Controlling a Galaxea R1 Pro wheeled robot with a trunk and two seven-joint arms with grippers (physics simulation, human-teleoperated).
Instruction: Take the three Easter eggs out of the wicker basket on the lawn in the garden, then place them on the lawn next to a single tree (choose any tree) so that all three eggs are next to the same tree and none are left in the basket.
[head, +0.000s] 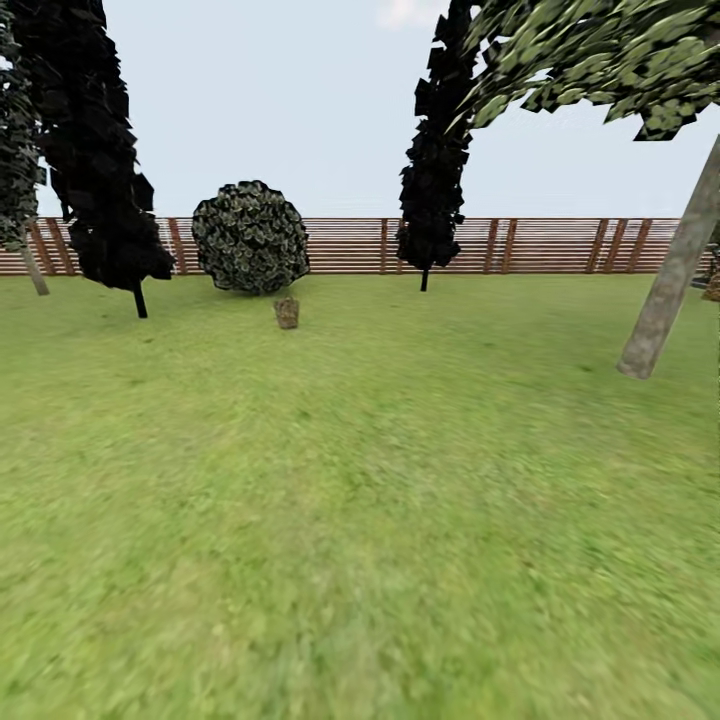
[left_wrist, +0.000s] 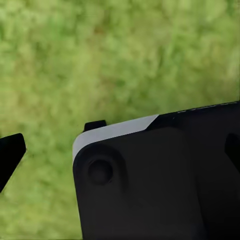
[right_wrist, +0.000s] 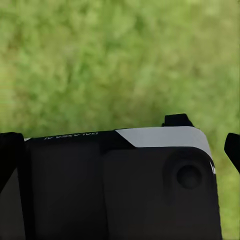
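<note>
Wicker, tan-brown and small, the basket (head: 287, 312) stands upright far off on the lawn (head: 360, 520), just before a round bush (head: 250, 238) by the slatted fence (head: 540, 245). Its long axis runs vertical, mouth up; the eggs inside are too distant to make out. I judge the weave light and fairly stiff, the eggs smooth, rounded and prone to slip, best pinched across the middle. A thick leaning tree trunk (head: 672, 280) rises to the right. Both pincers are spread.

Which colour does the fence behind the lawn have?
The fence is reddish-brown, made of horizontal slats with darker posts. The head view shows it best.
</note>
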